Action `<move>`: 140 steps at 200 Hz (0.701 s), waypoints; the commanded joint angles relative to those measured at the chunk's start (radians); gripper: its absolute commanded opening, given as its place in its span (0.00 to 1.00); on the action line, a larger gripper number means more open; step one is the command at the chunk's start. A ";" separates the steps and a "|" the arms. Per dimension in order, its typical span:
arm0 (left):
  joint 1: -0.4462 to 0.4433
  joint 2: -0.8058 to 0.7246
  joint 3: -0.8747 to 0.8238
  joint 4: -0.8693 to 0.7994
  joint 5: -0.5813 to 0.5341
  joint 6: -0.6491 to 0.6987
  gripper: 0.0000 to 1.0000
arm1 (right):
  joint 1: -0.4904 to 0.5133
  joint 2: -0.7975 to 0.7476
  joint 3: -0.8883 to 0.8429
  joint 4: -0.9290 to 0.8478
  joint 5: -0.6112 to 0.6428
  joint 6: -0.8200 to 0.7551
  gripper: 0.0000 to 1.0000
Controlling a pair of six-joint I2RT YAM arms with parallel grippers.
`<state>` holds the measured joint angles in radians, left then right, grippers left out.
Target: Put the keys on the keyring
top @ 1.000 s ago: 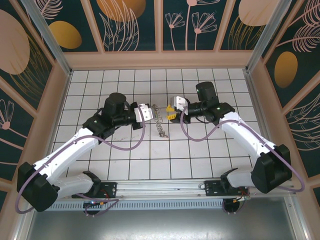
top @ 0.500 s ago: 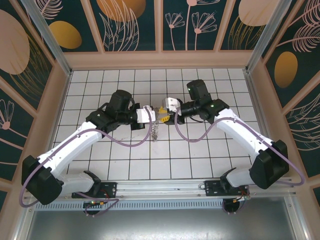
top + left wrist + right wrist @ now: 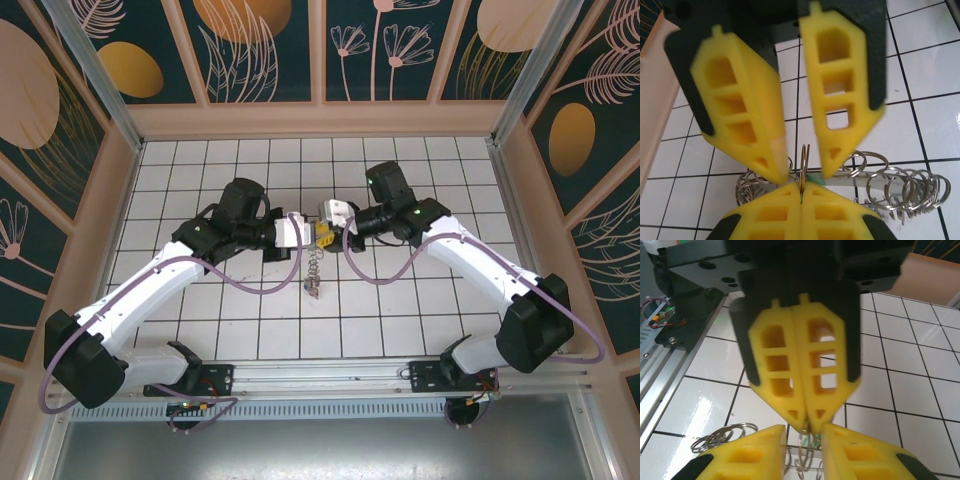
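The keyring [image 3: 314, 268] hangs as a floppy chain of silvery rings below the two grippers, over the middle of the table. My left gripper [image 3: 802, 184] is shut on one upright ring [image 3: 805, 159] of it. My right gripper [image 3: 804, 429] faces the left one tip to tip. Its fingers [image 3: 771, 150] stand open a little to either side of that same ring, clear of it. A green key head [image 3: 816, 179] shows just behind the pinched ring and below the left gripper's tips [image 3: 807, 440]. More loops of the keyring [image 3: 890, 185] trail off to the side.
White tiled table [image 3: 400, 300] with wooden walls around it. The aluminium rail [image 3: 660, 360] with the arm bases runs along the near edge. Both arms reach inward and meet above the table's centre.
The right gripper has moved left until it meets the left gripper, and its jaws have narrowed around the ring. The left gripper has stayed nearly in place, and the keyring hangs straighter.
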<state>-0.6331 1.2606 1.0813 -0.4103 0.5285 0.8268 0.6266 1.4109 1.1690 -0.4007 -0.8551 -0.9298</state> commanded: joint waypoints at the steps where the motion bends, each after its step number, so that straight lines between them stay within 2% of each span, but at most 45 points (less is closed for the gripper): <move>1: 0.006 0.010 0.042 0.013 0.049 -0.001 0.00 | 0.017 -0.001 0.011 -0.043 0.009 -0.029 0.25; 5: 0.005 0.011 0.043 0.013 0.049 -0.003 0.00 | 0.017 -0.005 0.006 -0.038 0.016 -0.025 0.23; 16: 0.006 0.012 0.046 0.010 0.052 -0.007 0.00 | 0.019 -0.016 -0.007 -0.029 0.032 -0.020 0.05; 21: 0.006 0.012 0.045 0.009 0.053 -0.007 0.00 | 0.019 -0.020 -0.009 -0.029 0.036 -0.020 0.00; 41: 0.004 0.011 0.037 0.012 0.045 -0.015 0.00 | 0.017 -0.037 -0.017 -0.021 0.031 -0.015 0.00; 57: 0.005 0.000 0.017 0.060 -0.004 -0.060 0.00 | 0.018 -0.051 -0.029 0.008 0.019 0.000 0.00; 71: 0.006 -0.031 -0.019 0.130 -0.053 -0.115 0.00 | 0.013 -0.078 -0.062 0.072 -0.003 0.025 0.00; 93: 0.006 -0.097 -0.088 0.198 -0.035 -0.116 0.00 | 0.003 -0.147 -0.146 0.242 -0.069 0.090 0.00; 115: 0.007 -0.129 -0.103 0.200 -0.040 -0.115 0.11 | 0.002 -0.219 -0.243 0.481 -0.085 0.225 0.00; 140: 0.007 -0.125 -0.103 0.194 -0.030 -0.114 0.20 | 0.002 -0.258 -0.302 0.639 -0.090 0.331 0.00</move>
<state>-0.6449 1.1442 0.9871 -0.2718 0.5297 0.7288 0.6289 1.2095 0.9150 -0.0013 -0.8654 -0.7452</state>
